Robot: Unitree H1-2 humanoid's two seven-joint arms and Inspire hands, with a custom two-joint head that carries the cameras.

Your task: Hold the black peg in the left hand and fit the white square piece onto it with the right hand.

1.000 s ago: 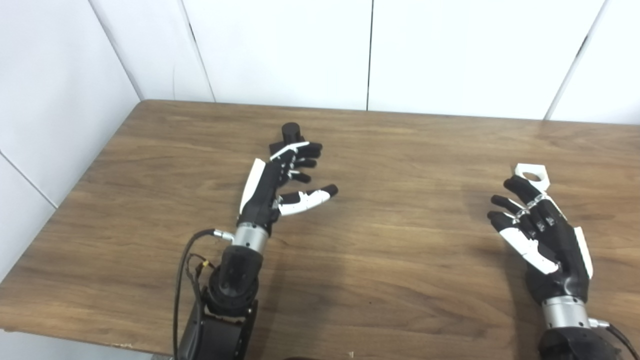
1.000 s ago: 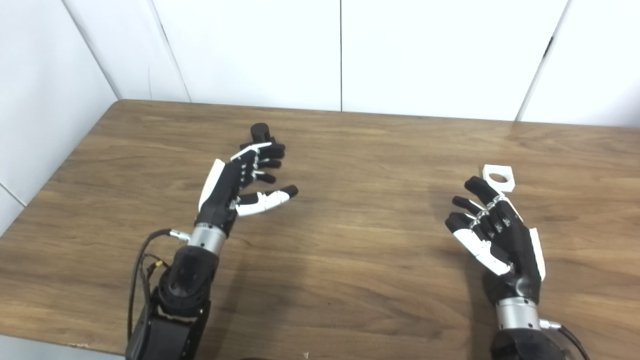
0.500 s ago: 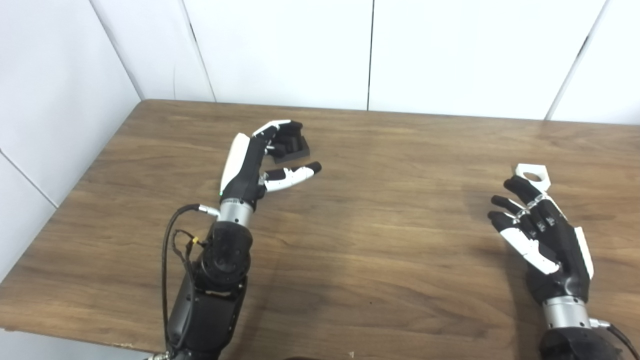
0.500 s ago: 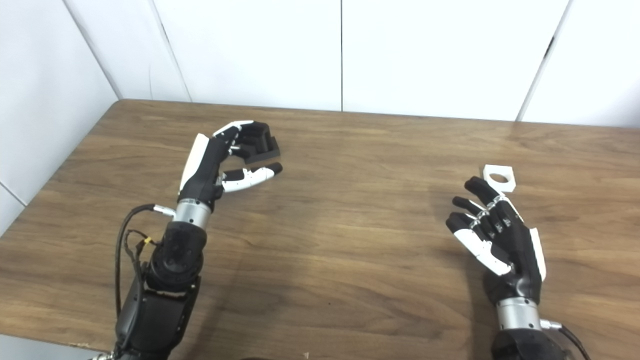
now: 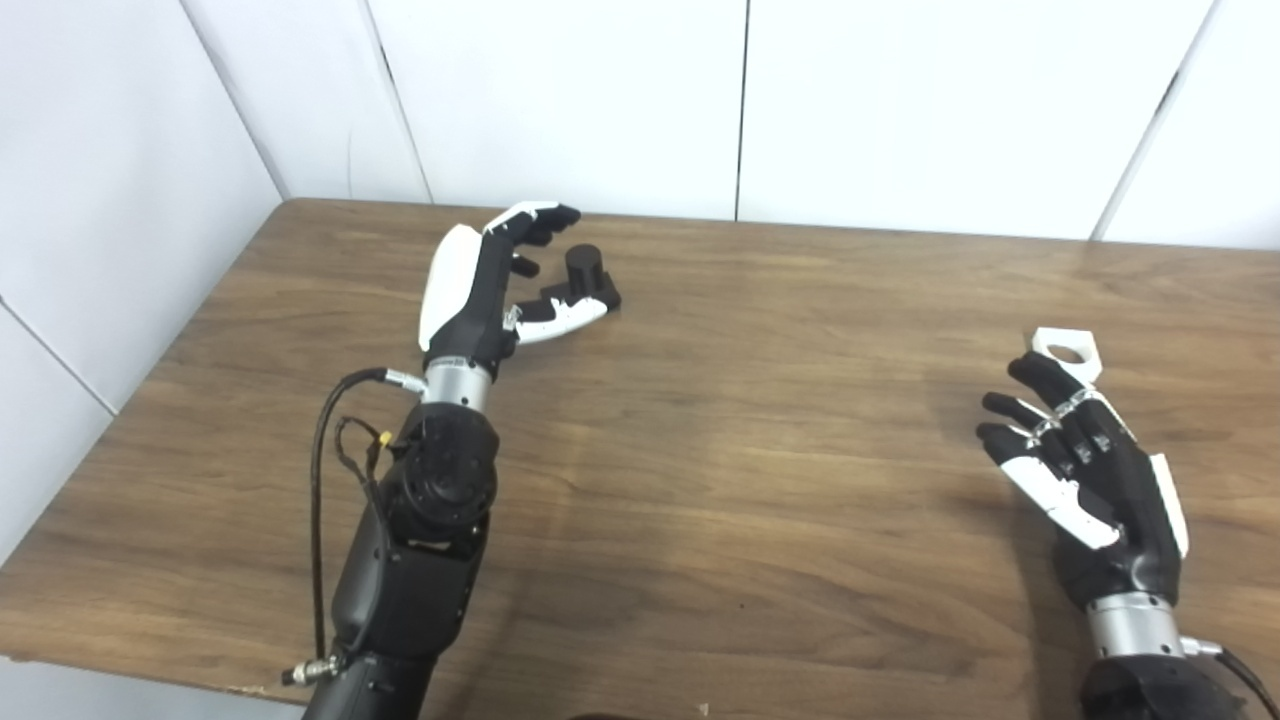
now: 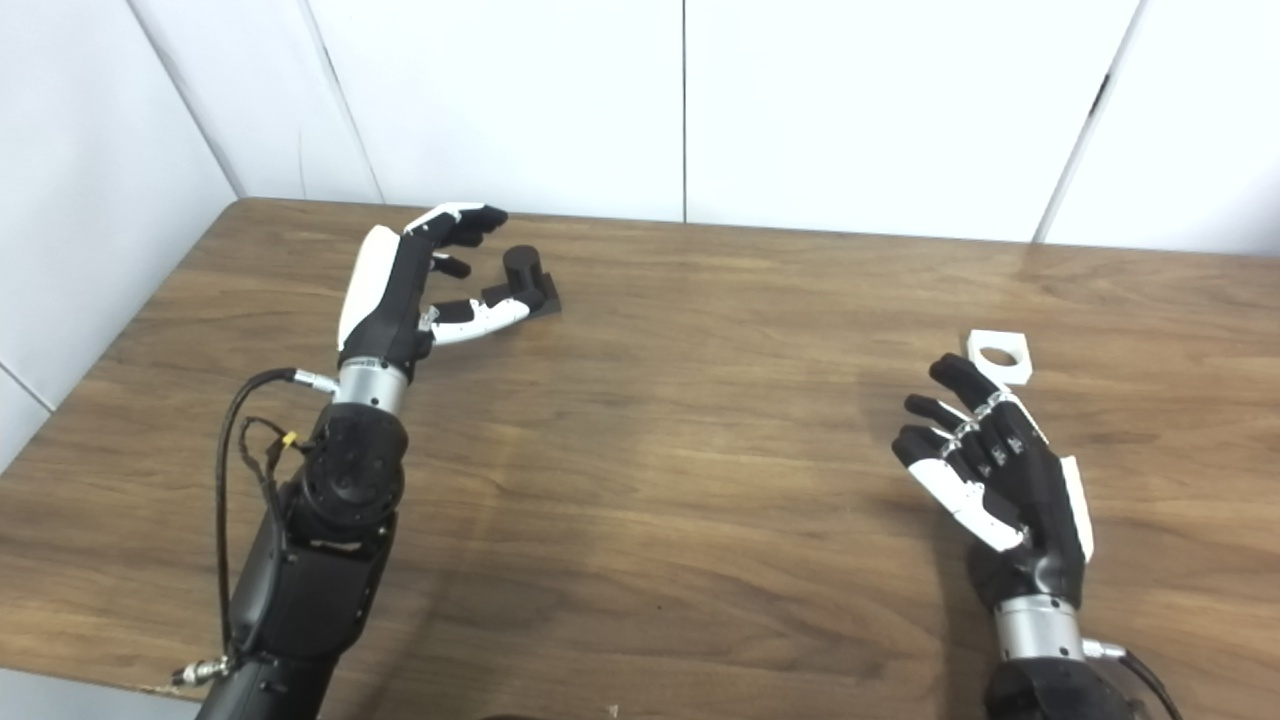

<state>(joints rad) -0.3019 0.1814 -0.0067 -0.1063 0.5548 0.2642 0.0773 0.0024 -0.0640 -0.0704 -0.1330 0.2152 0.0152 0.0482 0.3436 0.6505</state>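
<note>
Two robot hands over a wooden surface. Left robot hand: fingers spread, empty, cupped just beside the black peg standing far left. Right robot hand: fingers spread, empty, near the white square piece lying flat.

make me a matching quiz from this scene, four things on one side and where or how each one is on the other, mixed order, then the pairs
Things:
1. black peg
2. white square piece
3. left robot hand
4. right robot hand

Places or states:
A. open, palm up, at the table's near right
B. lying flat just beyond the right fingertips
C. open, cupped beside the peg near the far left
D. standing on the table on its dark base

Pairs: 1-D, 2-B, 3-C, 4-A
</note>
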